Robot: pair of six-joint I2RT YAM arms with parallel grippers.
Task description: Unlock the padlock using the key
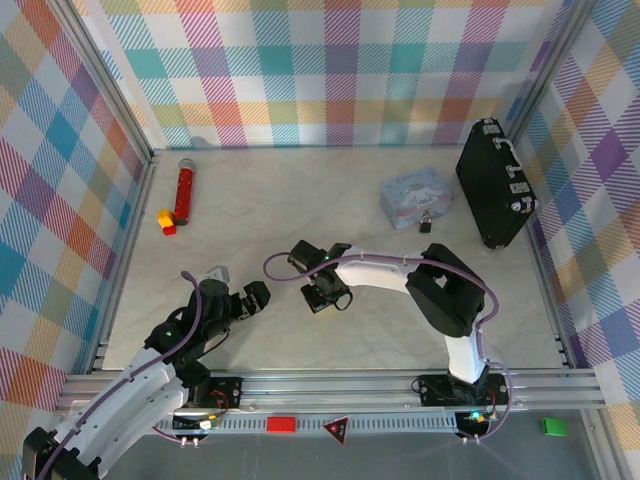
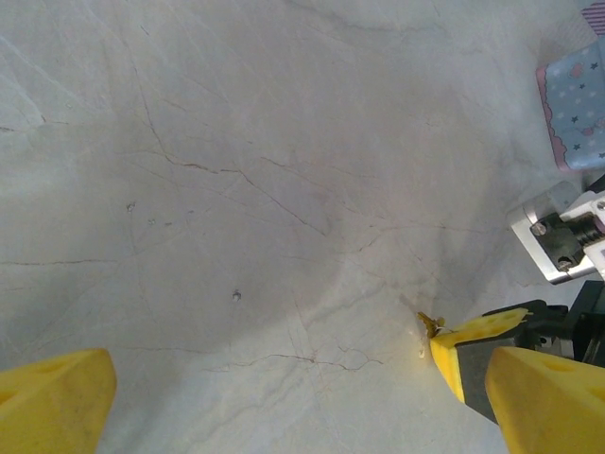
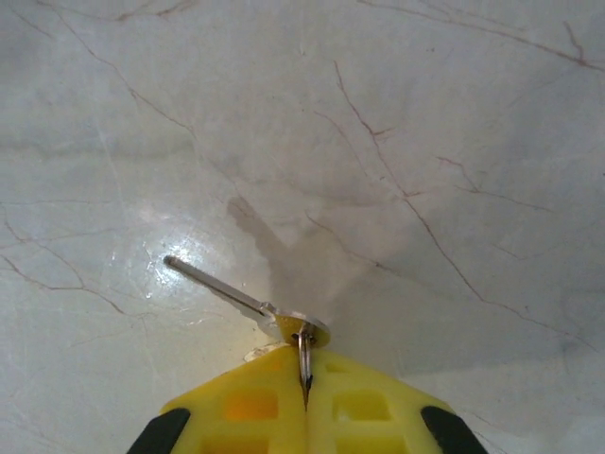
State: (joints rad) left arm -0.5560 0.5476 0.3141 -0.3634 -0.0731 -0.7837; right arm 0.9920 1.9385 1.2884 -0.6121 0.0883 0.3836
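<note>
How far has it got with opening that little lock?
Done: the right claw grips the slim silvery metal key. In hand: getting it across to the tiny dark padlock beside the pale blue box. Left: inserting, turning. The left claw is open.

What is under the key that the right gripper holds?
Under the key lies bare table with a soft shadow. The right gripper is shut on the small metal ring through the key's head, so its pads leave most of the head in view.
</note>
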